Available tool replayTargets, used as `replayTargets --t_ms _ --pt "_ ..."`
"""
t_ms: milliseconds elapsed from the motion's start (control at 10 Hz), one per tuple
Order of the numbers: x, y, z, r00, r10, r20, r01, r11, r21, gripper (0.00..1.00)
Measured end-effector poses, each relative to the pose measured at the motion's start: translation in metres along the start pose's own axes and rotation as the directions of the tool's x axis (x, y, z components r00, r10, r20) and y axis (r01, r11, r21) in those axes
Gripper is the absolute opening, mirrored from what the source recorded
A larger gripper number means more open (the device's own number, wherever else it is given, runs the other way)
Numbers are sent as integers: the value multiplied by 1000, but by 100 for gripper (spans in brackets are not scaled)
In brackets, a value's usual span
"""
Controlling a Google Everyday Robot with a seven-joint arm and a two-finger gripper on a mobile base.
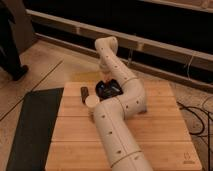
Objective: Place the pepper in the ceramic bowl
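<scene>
My white arm (122, 107) reaches up from the near edge of the wooden table (160, 125), bends, and comes down at the far left part of the table. The gripper (106, 81) hangs right over the far rim of the ceramic bowl (110, 90), a dark glossy dish half covered by the arm. The gripper is shut; what it may hold is hidden. The pepper is out of view, neither on the boards nor visibly in the bowl.
A small white cup (91, 101) stands just left of the arm, with a dark block (84, 92) behind it. A black mat (32, 125) lies on the floor left of the table. Cables (197, 117) trail at the right.
</scene>
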Motion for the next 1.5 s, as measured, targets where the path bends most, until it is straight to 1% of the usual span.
replayTargets --t_ms 300,400,500,600,700,1500 --pt "0 1 0 1000 -1 2 1 1000 -5 0" --pt "-3 3 0 1000 -20 6 20 1000 -1 0" --pt "-8 7 5 999 -50 3 50 999 11 0" --pt "-12 13 14 998 -68 2 68 998 14 0" --pt "-10 11 18 998 -65 -2 65 998 16 0" --pt "-11 12 18 998 -67 -4 67 998 16 0"
